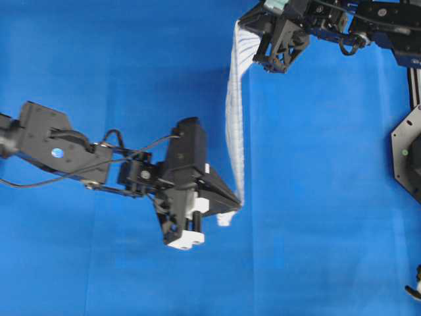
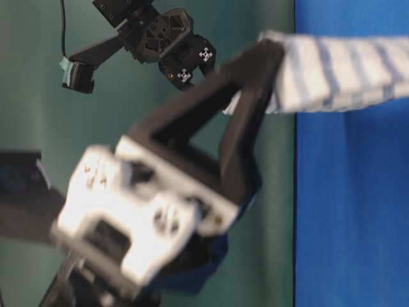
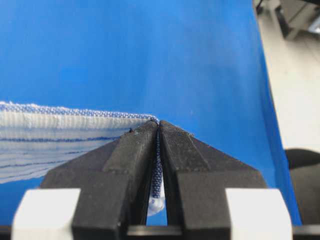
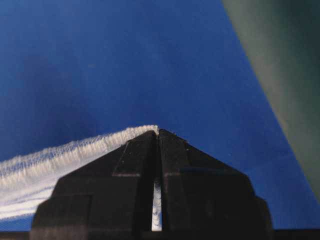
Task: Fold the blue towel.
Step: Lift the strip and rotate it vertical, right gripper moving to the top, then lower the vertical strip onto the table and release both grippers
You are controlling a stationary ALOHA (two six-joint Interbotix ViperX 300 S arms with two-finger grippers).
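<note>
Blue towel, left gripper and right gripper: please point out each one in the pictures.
blue towel (image 1: 234,112), overhead view, middle of the stretched striped band.
left gripper (image 3: 158,131), left wrist view, tips of the shut jaws clamping the towel's edge.
right gripper (image 4: 158,136), right wrist view, tips of the shut jaws pinching the towel.

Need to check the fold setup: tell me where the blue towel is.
Overhead, the blue towel hangs stretched right of centre above the blue sheet, between the left tool and right tool.

A white woven towel (image 1: 234,112) with thin light-blue and dark-blue stripes, gathered into a narrow band and stretched taut in the air above a plain blue surface, pinched at both ends; in the overhead view it runs from upper right down to centre
</note>
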